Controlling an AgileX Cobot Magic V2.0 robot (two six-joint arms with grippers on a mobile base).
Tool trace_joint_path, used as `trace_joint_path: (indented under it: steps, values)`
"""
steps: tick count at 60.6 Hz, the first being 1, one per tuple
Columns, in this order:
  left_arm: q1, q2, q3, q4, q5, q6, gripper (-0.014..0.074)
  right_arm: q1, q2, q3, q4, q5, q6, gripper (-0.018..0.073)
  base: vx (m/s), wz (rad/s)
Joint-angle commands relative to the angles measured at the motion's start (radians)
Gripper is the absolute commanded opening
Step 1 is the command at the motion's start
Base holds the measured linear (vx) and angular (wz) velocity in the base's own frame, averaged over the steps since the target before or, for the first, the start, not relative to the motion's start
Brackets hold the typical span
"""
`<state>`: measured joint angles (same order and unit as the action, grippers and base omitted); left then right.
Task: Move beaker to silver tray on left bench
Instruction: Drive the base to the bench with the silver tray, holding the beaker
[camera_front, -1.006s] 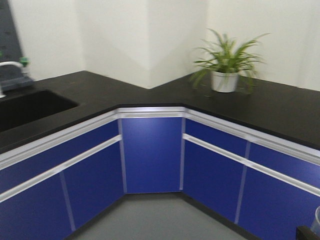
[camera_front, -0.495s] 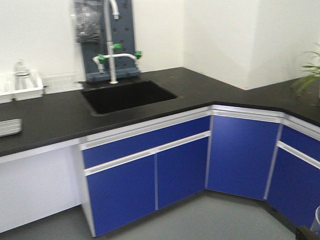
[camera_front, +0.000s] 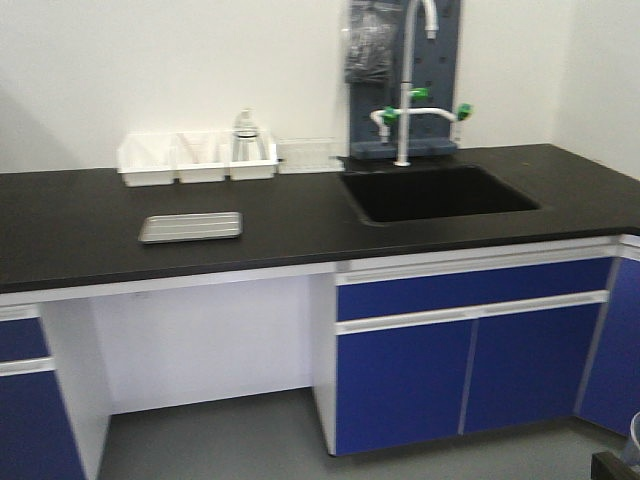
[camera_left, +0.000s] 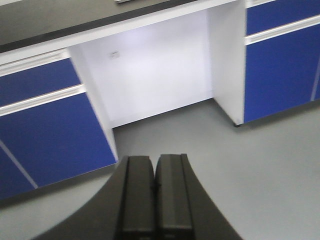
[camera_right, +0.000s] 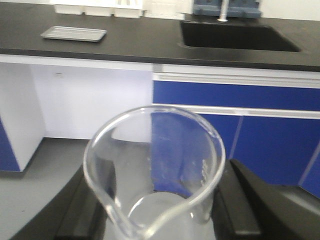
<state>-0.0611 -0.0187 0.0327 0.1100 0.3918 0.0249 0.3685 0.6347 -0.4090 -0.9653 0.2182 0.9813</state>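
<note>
Sink (camera_front: 440, 192) now sits right of centre on the bench (camera_front: 300, 235), where half a second ago it was left of centre; the tray (camera_front: 190, 227), then cut off, lies whole, well left of the sink. Right gripper (camera_right: 160, 205) clasps the beaker (camera_right: 155, 165) off the bench, well short of the sink. Left gripper (camera_left: 155, 195) is closed, empty

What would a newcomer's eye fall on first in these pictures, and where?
The clear beaker fills the right wrist view, held in the right gripper. On the black bench, a silver tray lies left of the sunken sink with its tall tap.
</note>
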Motion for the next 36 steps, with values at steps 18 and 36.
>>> trace_joint_path:
  steps: [18,36]
  values:
    - [-0.004,-0.008,0.02,-0.003,-0.082,-0.002,0.0001,-0.002,-0.003,-0.032,-0.022,-0.042,0.0,-0.0011,0.1,0.39]
    - [-0.004,-0.008,0.02,-0.003,-0.082,-0.002,0.0001,-0.002,-0.003,-0.032,-0.022,-0.042,0.0,-0.0011,0.18,0.29]
